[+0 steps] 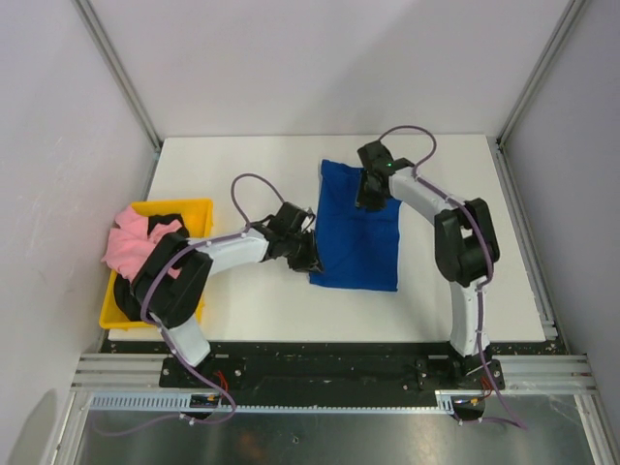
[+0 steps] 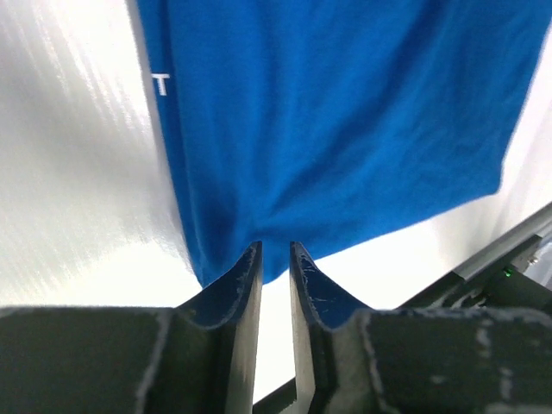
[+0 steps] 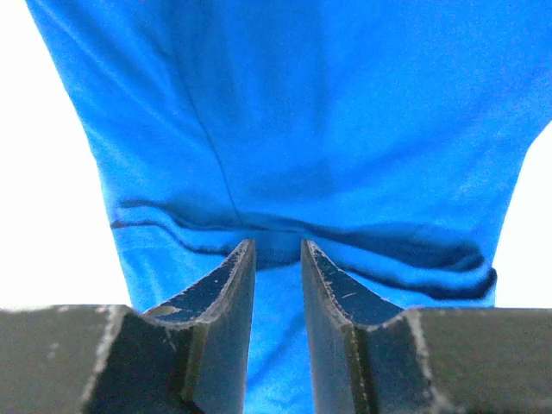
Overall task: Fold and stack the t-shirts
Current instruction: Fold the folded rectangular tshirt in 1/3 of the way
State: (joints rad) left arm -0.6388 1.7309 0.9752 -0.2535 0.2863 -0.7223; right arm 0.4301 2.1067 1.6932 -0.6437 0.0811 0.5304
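A royal-blue t-shirt (image 1: 360, 232) lies folded into a tall rectangle in the middle of the white table (image 1: 252, 310). My left gripper (image 1: 312, 263) sits low at its near-left corner. In the left wrist view the left gripper (image 2: 274, 246) is open by a narrow gap, with bare table showing between the jaws and the blue t-shirt (image 2: 345, 112) corner just past the tips. My right gripper (image 1: 368, 199) is over the shirt's far half. In the right wrist view the right gripper (image 3: 278, 243) is slightly open above the blue t-shirt (image 3: 302, 112), with a raised fold at its tips.
A yellow bin (image 1: 199, 208) stands at the table's left edge. A crumpled pink t-shirt (image 1: 136, 242) hangs over its rim, with dark cloth (image 1: 170, 213) beside it. White lettering (image 2: 160, 84) shows on the blue shirt's edge. Metal frame rails border the table.
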